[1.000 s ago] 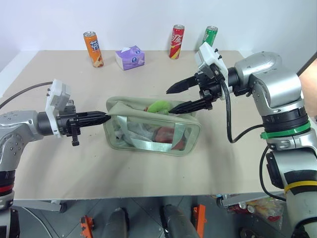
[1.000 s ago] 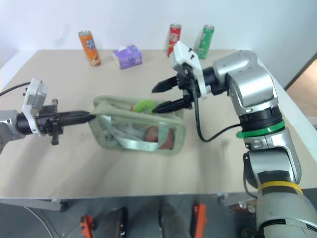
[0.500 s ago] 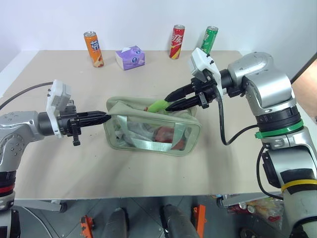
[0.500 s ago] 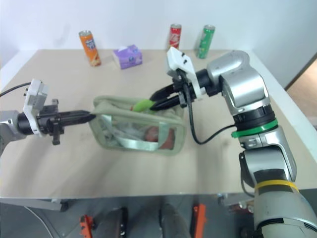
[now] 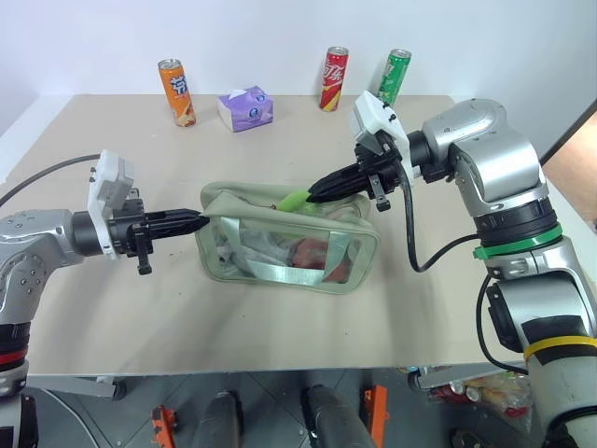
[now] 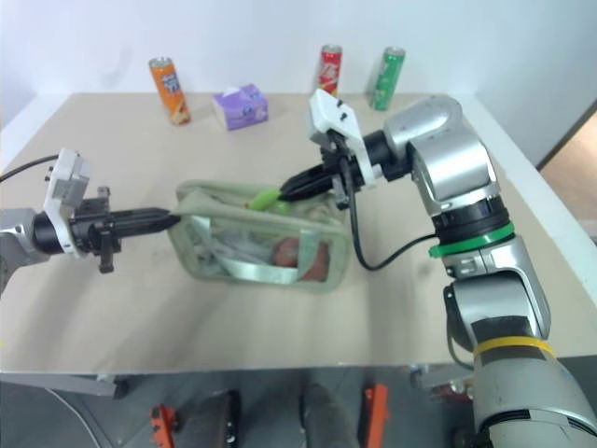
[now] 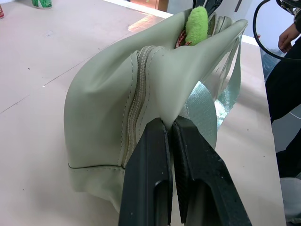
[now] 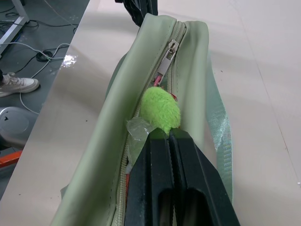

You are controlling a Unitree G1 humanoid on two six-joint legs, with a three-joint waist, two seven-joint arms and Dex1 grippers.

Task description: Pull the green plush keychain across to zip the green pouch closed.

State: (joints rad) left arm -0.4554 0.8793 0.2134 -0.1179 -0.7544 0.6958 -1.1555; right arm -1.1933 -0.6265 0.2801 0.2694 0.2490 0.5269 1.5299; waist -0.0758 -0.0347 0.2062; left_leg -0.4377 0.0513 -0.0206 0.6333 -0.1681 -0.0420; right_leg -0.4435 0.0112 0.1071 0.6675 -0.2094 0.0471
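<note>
On the surface [image 5: 112,317], the pouch [image 5: 284,250] is sitting mid-way; the left tool [image 5: 200,220] is pinching its end fabric, the right tool [image 5: 315,194] is clamping the keychain [image 5: 295,199] right at its tips.

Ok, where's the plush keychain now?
In the head views the green plush keychain sits atop the green pouch, mid-table, pinched by the right gripper.

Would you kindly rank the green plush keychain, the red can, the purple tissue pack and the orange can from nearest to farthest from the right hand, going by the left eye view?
1. Green plush keychain: pinched in the right hand, above the pouch.
2. Red can: standing at the table's far edge.
3. Purple tissue pack: far edge, left of the red can.
4. Orange can: far edge, farthest left.
</note>
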